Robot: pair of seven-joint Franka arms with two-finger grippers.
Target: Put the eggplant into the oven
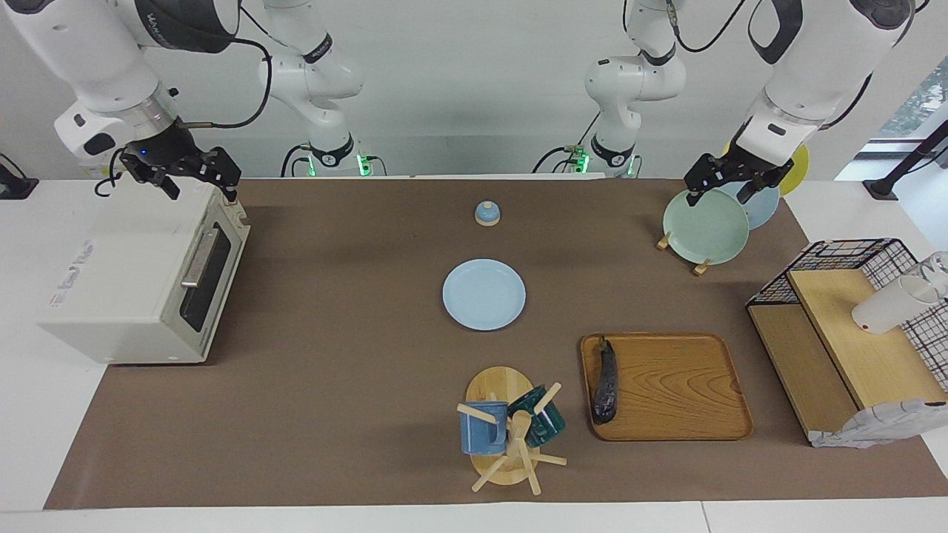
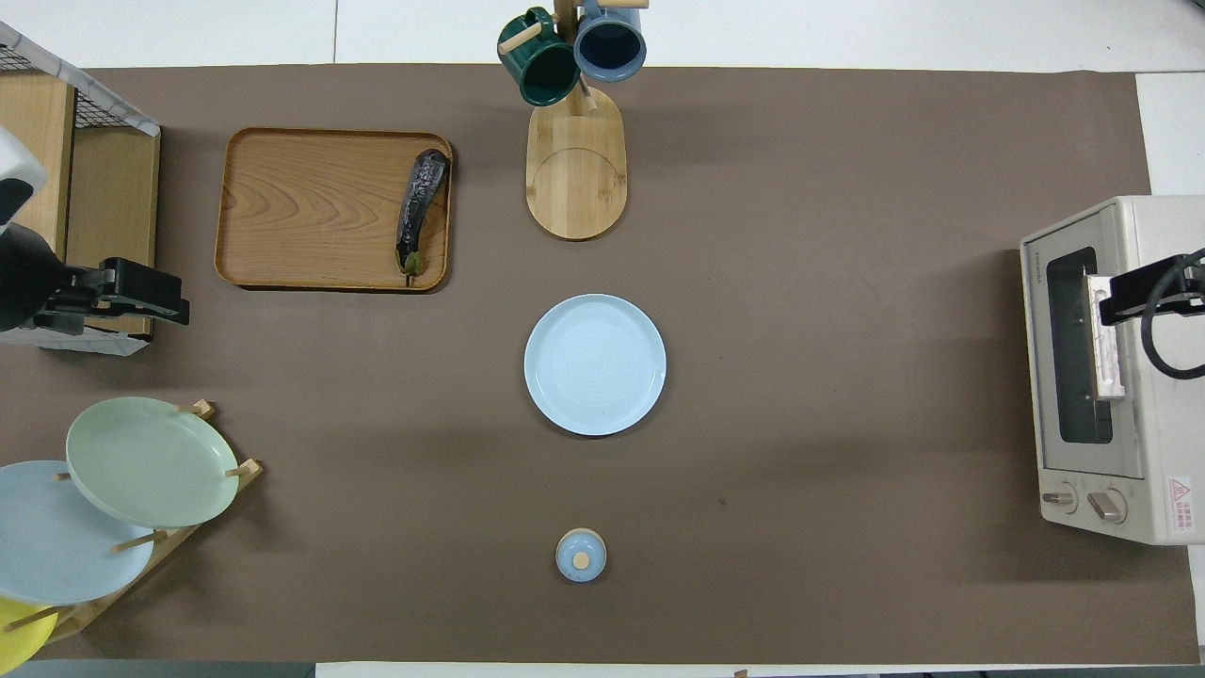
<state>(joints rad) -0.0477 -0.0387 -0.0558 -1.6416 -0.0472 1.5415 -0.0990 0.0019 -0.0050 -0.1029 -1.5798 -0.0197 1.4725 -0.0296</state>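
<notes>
The eggplant (image 1: 606, 382) is slim and dark purple-black. It lies on the wooden tray (image 1: 670, 389), along the tray's edge toward the right arm's end, and also shows in the overhead view (image 2: 420, 211). The cream-white oven (image 1: 126, 285) stands at the right arm's end of the table with its dark glass door shut; it also shows in the overhead view (image 2: 1130, 377). My right gripper (image 1: 201, 191) is open and empty, up over the oven's top by the door edge. My left gripper (image 1: 720, 195) is open and empty, up near the plate rack.
A light blue plate (image 1: 483, 294) lies mid-table, with a small blue lidded pot (image 1: 486, 213) nearer the robots. A mug tree (image 1: 511, 429) with two mugs stands beside the tray. A plate rack with a green plate (image 1: 705, 226) and a wire-and-wood shelf (image 1: 852, 333) stand at the left arm's end.
</notes>
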